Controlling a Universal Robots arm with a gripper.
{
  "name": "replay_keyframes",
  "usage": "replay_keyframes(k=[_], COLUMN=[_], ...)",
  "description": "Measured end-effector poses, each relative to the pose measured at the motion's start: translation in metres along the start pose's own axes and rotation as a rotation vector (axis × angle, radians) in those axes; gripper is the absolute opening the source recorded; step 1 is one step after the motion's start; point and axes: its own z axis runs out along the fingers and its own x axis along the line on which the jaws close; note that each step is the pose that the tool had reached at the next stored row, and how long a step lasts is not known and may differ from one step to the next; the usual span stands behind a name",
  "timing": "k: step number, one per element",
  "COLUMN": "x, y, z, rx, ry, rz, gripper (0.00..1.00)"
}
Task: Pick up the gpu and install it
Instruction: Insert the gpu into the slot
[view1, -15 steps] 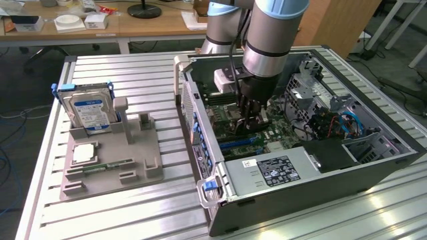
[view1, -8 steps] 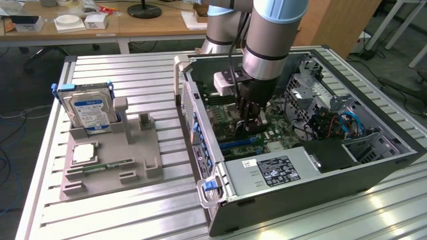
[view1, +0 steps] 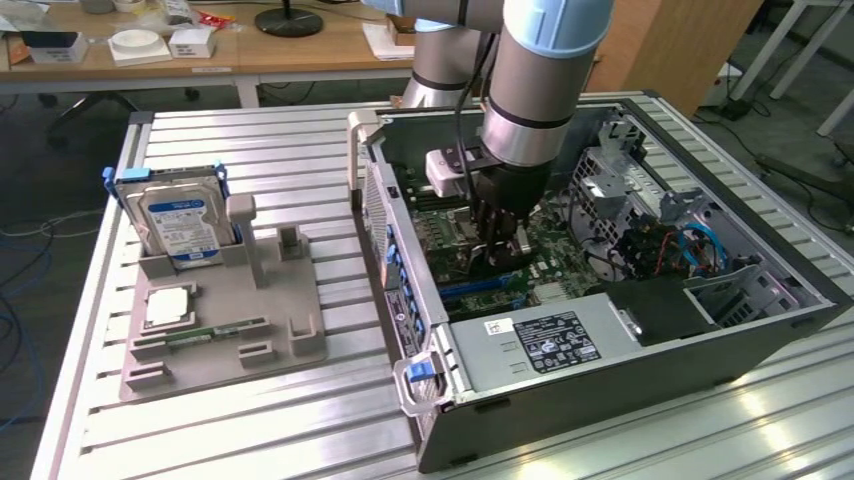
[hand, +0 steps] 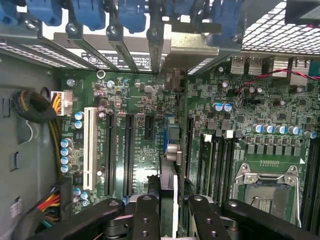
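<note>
Evidently the gripper (hand: 172, 210) pinches the gpu (hand: 170, 155) edge-on just above the motherboard (hand: 125, 85) inside the computer case (view1: 747, 330); seating it well needs the card upright, parallel to its slot, pressed evenly.

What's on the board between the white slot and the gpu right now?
In the wrist view, two long black slots and a shorter black slot, all empty, lie between the white slot and the gpu, which is held edge-on between the jaws.
</note>
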Motion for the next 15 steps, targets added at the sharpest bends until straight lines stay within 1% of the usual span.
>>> replay_keyframes(k=[6, 12, 15], x=[0.0025, 0.0027, 0.0029], y=[0.0001, 0.0001, -0.0026], z=[0.0001, 0.0001, 0.0002], rx=[0.0001, 0.0002, 0.0001], ry=[0.0000, -0.0001, -0.0001], rz=[0.003, 0.003, 0.003], gripper=[0.27, 0.27, 0.27])
